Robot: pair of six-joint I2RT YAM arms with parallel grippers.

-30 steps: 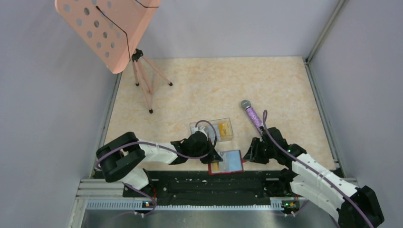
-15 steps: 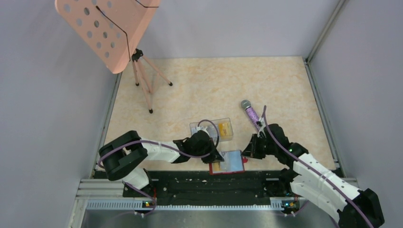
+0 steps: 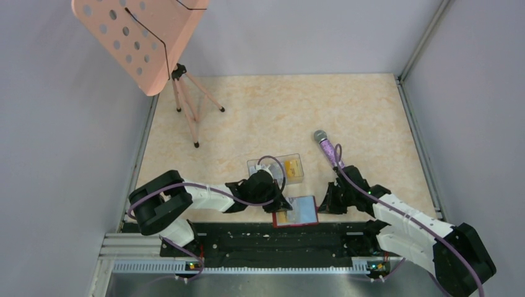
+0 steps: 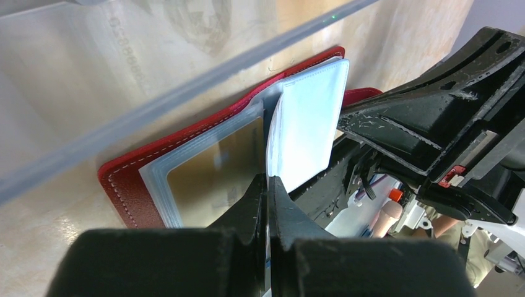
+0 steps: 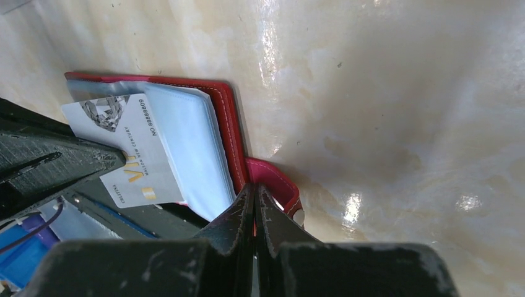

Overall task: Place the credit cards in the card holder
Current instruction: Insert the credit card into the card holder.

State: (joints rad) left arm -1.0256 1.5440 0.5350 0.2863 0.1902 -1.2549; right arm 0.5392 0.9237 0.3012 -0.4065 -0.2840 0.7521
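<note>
The red card holder (image 3: 297, 212) lies open near the table's front edge, its clear sleeves up. My left gripper (image 3: 280, 204) is shut on a pale blue-white credit card (image 5: 133, 148) and holds it over the sleeves at the holder's left half. In the left wrist view the card (image 4: 306, 133) stands on edge between the shut fingers (image 4: 267, 185), beside a yellow-orange card (image 4: 213, 173) in a sleeve. My right gripper (image 3: 326, 201) is shut on the holder's red tab (image 5: 275, 182) at its right edge (image 5: 226, 124). Another yellow card (image 3: 292, 167) lies in a clear box.
The clear plastic box (image 3: 275, 168) stands just behind the holder. A purple microphone (image 3: 327, 147) lies behind the right arm. A pink music stand (image 3: 142, 37) on a tripod stands at the back left. Grey walls enclose the table.
The right arm has folded lower and shifted a little, with its gripper still at the holder's right edge. The left gripper and its card have hardly moved.
</note>
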